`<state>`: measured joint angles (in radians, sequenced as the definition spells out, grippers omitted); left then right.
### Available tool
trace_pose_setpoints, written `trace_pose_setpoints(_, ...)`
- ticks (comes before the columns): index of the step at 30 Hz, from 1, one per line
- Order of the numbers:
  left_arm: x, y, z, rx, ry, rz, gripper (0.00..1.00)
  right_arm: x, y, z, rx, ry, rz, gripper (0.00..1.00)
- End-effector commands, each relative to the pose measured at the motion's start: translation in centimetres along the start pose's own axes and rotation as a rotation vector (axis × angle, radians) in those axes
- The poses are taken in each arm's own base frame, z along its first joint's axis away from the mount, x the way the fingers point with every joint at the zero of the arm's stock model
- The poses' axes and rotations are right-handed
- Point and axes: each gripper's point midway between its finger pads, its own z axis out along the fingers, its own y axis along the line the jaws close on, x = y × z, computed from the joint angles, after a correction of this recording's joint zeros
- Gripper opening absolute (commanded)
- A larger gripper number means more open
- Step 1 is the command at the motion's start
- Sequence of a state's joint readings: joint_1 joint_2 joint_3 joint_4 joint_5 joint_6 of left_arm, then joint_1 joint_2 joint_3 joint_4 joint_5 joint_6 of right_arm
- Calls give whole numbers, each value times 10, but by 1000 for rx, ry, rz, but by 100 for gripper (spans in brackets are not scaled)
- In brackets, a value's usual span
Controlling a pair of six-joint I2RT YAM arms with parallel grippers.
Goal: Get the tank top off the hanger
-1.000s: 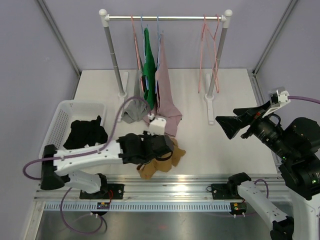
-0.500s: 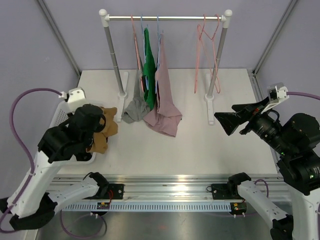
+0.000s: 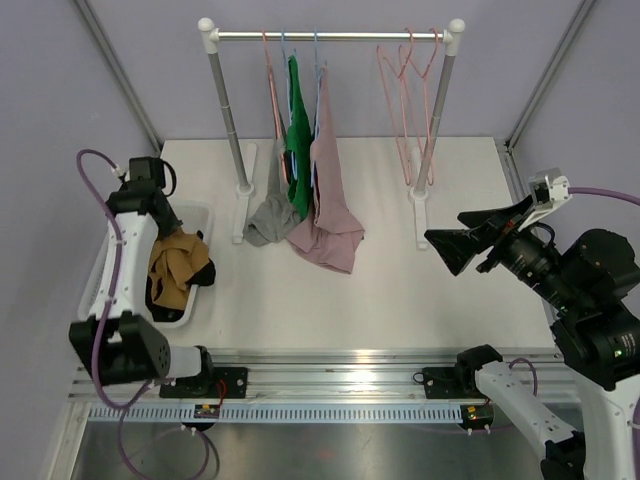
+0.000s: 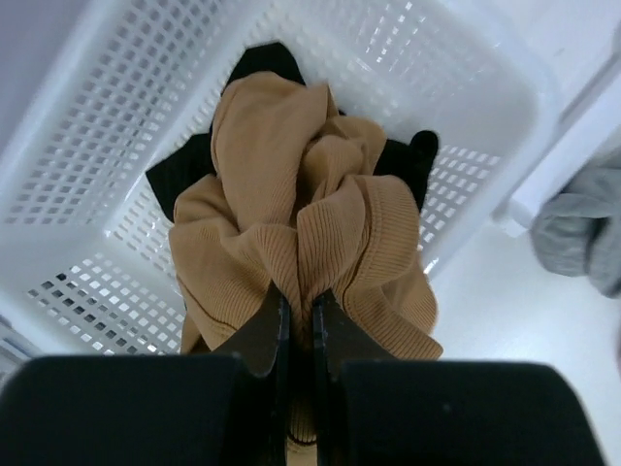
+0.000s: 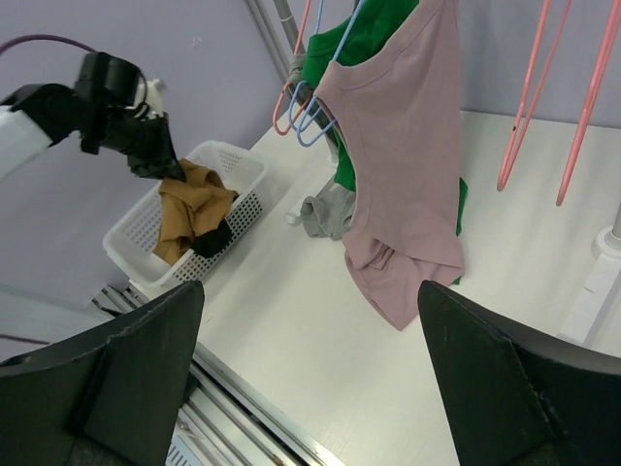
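1. The left gripper [image 4: 299, 309] hangs over the white basket [image 4: 116, 126] at the left edge of the table [image 3: 400, 300], its jaws clenched on a bunched fold of the tan tank top [image 4: 291, 214].
2. The tan tank top dangles from that grip with its lower folds down inside the basket, draped over a black garment [image 4: 182, 167] already lying there.
3. The top is well apart from the rail [image 3: 330, 36], so the removal itself looks done; the step in hand appears to be the drop-off.
4. The right gripper [image 3: 452, 232] hovers above the right side of the table with its jaws spread wide and nothing between them, facing the rack.
5. On the rail a mauve top [image 5: 408, 126], a green garment [image 5: 374, 34] and a grey garment [image 3: 268, 218] hang close together.
6. The next move probably calls for the left jaws to release so the cloth settles wholly inside the basket walls, then a straight lift clear.
7. The ribbed knit may cling to a finger, so the lift should be slow enough to see the fabric fall away.
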<state>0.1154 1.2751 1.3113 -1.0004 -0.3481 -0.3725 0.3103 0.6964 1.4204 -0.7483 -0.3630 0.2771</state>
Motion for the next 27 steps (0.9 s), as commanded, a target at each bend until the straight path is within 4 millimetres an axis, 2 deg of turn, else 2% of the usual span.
trace_pose_setpoints(1, 2, -18, 35, 60, 95, 29, 0, -5, 11, -1, -58, -26, -11, 99)
trace_pose_setpoints(2, 11, -20, 54, 32, 159, 40, 0, -3, 11, 0, -62, -20, -8, 99)
trace_pose_setpoints(4, 18, -10, 73, -33, 204, 26, 0, -1, 13, -2, -75, -18, -8, 99)
trace_pose_setpoints(6, 22, 25, 93, -215, 210, -14, 0, 3, 14, -3, -88, -13, -5, 100)
trace_pose_setpoints(9, 24, 57, 106, -310, 244, -123, 0, 8, 14, -3, -91, 0, -7, 100)
trace_pose_setpoints(11, 21, 67, 107, -365, 223, -150, 0, 10, 14, -5, -91, 0, -7, 99)
trace_pose_setpoints(15, 19, 77, 108, -408, 190, -191, 0, 13, 14, -4, -99, 1, 0, 99)
trace_pose_setpoints(18, 19, 58, 112, -294, 215, -184, 0, 17, 12, -2, -98, 13, 8, 100)
trace_pose_setpoints(19, 16, 57, 106, -275, 197, -197, 0, 19, 11, 0, -95, 18, 9, 99)
trace_pose_setpoints(21, 11, 51, 98, -224, 167, -208, 21, 20, 9, 3, -92, 22, 16, 100)
trace_pose_setpoints(22, 2, 51, 83, -202, 120, -225, 46, 19, 9, 5, -94, 21, 24, 99)
trace_pose_setpoints(23, -2, 49, 74, -173, 103, -233, 60, 20, 8, 11, -97, 35, 35, 100)
trace_pose_setpoints(25, -16, 47, 45, -110, 20, -260, 99, 16, 10, 17, -108, 43, 59, 100)
trace_pose_setpoints(27, -23, 42, 24, -43, -33, -270, 99, 17, 11, 32, -132, 89, 89, 100)
